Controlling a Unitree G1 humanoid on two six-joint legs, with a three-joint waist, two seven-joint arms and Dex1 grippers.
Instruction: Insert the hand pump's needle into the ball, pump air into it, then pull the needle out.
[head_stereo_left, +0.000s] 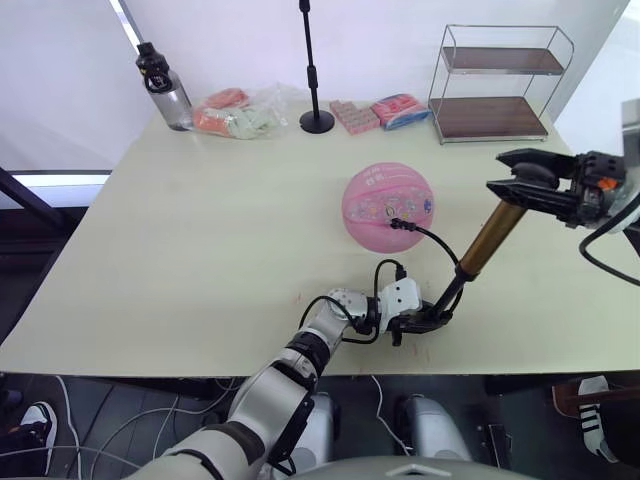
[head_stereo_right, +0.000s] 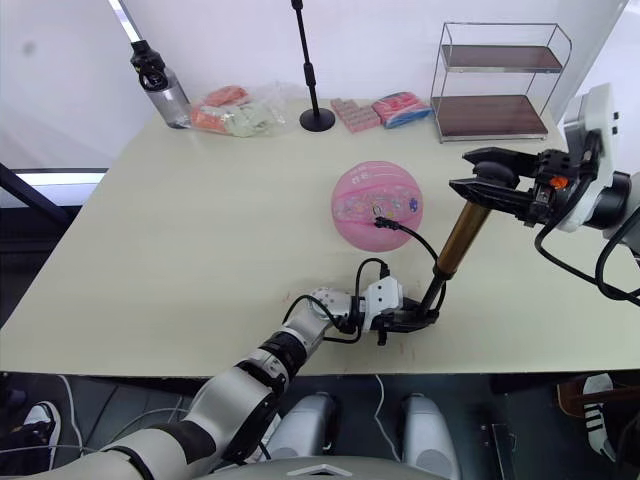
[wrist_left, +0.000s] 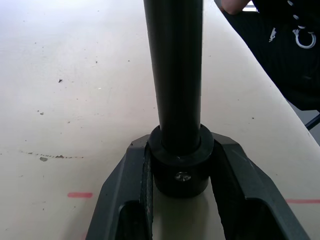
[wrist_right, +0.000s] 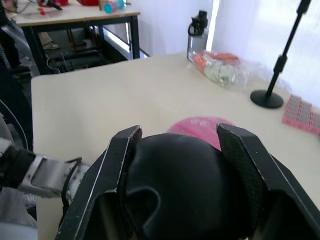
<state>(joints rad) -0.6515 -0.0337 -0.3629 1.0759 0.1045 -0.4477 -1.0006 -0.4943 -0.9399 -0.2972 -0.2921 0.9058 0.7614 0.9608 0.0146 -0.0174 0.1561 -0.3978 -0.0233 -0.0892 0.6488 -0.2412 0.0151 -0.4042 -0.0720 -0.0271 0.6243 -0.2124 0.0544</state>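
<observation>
- Pink and ribbed, the ball (head_stereo_left: 388, 205) sits on the pale table (head_stereo_left: 200, 250) right of centre, with small cartoon prints on its near face.
- At the valve on that near face, the needle (head_stereo_left: 397, 223) on its small black fitting meets the rubber — the pin itself is too small to make out, so how deep it sits cannot be told.
- From the fitting a thin black hose (head_stereo_left: 432, 238) curves to the right and down toward the hand pump (head_stereo_left: 485, 243).
- Bronze-gold barrel tilted, the pump leans with its black base near the table's near edge and its black handle up and to the right of the ball.
- Left gripper (head_stereo_left: 420, 322) lies low on the table at the near edge; its two black fingers (wrist_left: 125, 190) are clamped on the pump's black base collar, one finger each side, as the left wrist view shows.
- Right gripper (head_stereo_left: 520, 178) is raised at the right, above the table; its fingers (wrist_right: 112, 175) press against both sides of the rounded black handle — closed on it.
- Along the far edge, left to right: a dark water bottle (head_stereo_left: 165, 85), a clear bag of packets (head_stereo_left: 240, 115), a black stand pole (head_stereo_left: 312, 70), pink packets (head_stereo_left: 385, 112) and a two-shelf wire rack (head_stereo_left: 500, 85).
</observation>
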